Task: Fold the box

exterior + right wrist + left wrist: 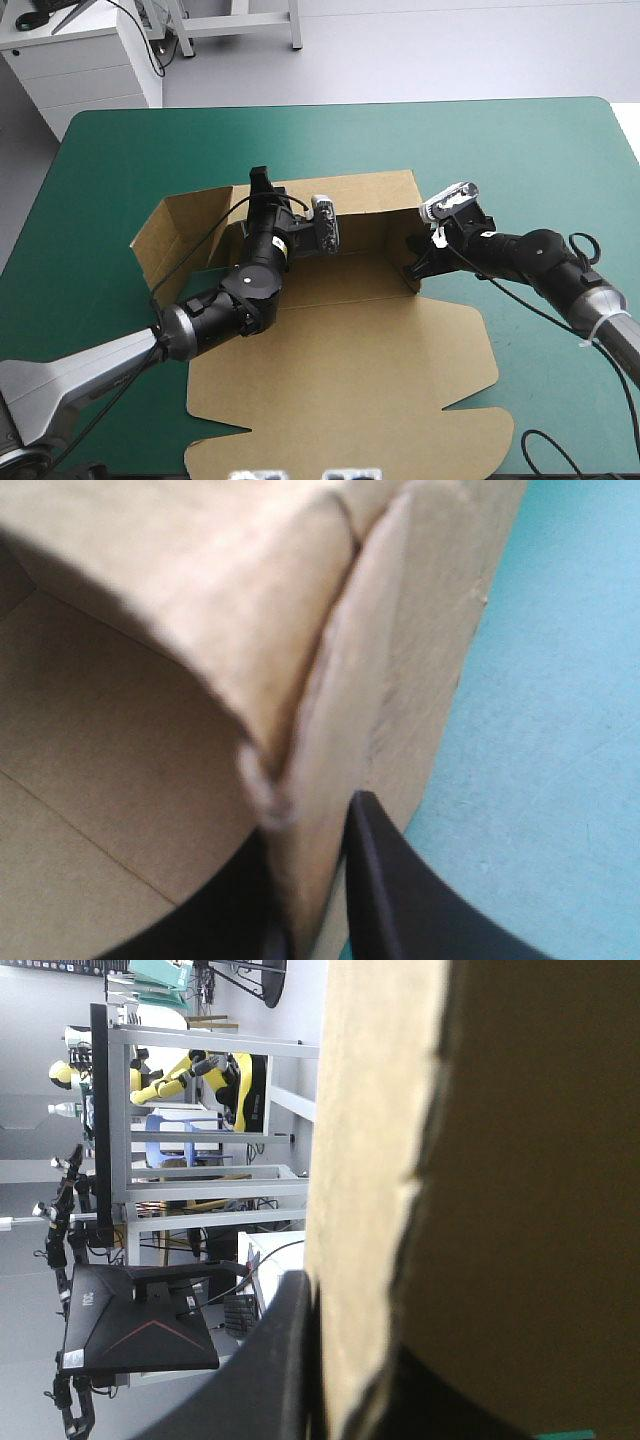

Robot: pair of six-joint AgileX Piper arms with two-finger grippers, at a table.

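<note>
left gripper [262, 184] pinches the box [340, 380] far wall, right gripper [414, 262] its right corner. walls look untucked; a slipped pinch likely lets them spring flat

Plain brown box [350, 370], black fingers [400, 905], teal-green cover [500, 150].

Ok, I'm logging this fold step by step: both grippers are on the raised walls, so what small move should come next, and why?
Probably the right gripper should nudge the right corner inward to seat it. It is shut on the box where two layers of board meet, the left gripper pinches the far wall upright, and the left side wall splays outward.
</note>
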